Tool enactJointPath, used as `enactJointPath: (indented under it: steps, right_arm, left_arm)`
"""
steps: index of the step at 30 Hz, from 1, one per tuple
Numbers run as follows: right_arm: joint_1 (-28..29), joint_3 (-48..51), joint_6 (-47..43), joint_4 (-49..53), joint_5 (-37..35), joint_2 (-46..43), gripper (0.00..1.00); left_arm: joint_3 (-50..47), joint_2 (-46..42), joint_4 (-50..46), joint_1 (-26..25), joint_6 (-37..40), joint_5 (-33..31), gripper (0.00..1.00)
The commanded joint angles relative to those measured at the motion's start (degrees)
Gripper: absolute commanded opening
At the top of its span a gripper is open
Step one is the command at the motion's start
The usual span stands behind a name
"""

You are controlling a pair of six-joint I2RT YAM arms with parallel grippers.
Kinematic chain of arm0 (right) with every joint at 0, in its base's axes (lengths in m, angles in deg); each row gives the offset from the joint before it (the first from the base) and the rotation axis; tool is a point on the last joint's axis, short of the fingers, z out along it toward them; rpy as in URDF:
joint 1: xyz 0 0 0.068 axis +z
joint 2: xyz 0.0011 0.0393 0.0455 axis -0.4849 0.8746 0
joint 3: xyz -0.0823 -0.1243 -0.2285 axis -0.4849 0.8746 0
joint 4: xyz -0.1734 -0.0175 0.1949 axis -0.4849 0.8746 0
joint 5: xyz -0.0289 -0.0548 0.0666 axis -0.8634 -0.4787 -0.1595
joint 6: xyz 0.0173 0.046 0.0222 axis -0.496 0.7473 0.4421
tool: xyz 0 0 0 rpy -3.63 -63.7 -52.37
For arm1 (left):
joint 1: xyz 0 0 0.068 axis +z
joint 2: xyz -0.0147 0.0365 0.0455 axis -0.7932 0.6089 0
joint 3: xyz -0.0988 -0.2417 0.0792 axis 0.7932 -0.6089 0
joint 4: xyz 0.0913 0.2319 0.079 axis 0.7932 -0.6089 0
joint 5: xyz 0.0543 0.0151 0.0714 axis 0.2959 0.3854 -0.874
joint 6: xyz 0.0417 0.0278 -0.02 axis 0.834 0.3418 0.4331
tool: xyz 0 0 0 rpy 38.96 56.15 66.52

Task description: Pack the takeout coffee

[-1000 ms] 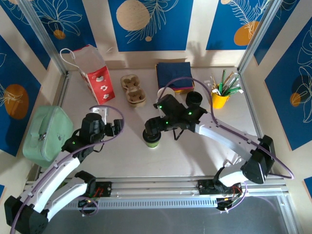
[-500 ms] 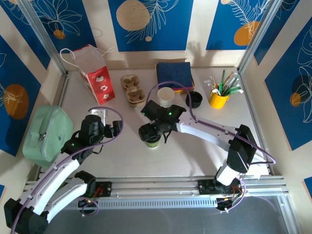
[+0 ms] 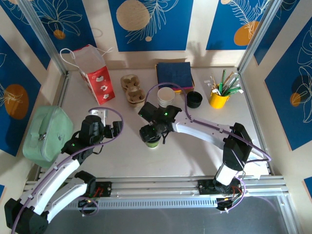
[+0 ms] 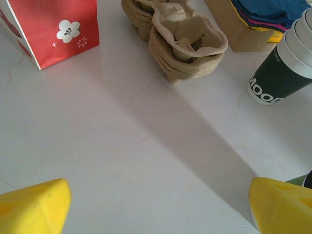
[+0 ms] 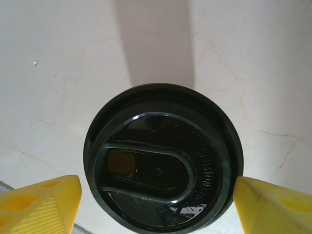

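The takeout coffee [image 3: 152, 141] stands near the table's middle, and its round black lid [image 5: 163, 183] is seen from straight above in the right wrist view. My right gripper [image 3: 152, 132] hangs directly over it, open. Its yellow fingertips [image 5: 41, 202] flank the lid on both sides with a small gap at each, not touching it. The cup's green side shows below the lid and the gripper. My left gripper [image 3: 110, 128] is to the left of the cup, open over bare table [image 4: 146, 146] with nothing between its jaws.
A stack of lidless white cups [image 3: 165, 96] stands just behind the right gripper. Cardboard cup carriers [image 3: 132, 89], a red paper bag [image 3: 97, 78], blue napkins [image 3: 174, 74], loose black lids [image 3: 194, 99] and a yellow pot of stirrers [image 3: 219, 99] line the back. A green pouch [image 3: 46, 134] lies at the left edge.
My right arm has swung left and settled over the lidded cup, uncovering the cup stack behind it, and its jaws have narrowed slightly. The left arm has not moved.
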Motion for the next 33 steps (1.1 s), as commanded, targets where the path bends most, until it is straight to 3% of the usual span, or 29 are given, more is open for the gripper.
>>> enactJointPath:
  steps: [1, 21, 28, 33]
  right_arm:
    - [0.5, -1.9, 0.7, 1.0, 0.0, 1.1, 0.82]
    - [-1.3, -1.3, 1.5, 2.9, -3.6, 0.6, 0.73]
    - [-6.9, 3.1, 0.9, 2.5, -4.0, -3.6, 0.73]
    - [-15.0, 8.5, -0.2, 0.5, -2.7, -7.9, 0.73]
  left_arm:
    - [-0.5, 0.1, 1.1, 0.8, -0.7, 1.1, 0.93]
    - [-0.7, 0.1, 1.0, 1.5, -0.9, 2.2, 0.94]
    - [-0.5, -0.1, 0.6, 1.9, -0.7, 2.3, 0.94]
    - [-0.2, -0.1, 0.8, 2.1, -0.5, 2.7, 0.94]
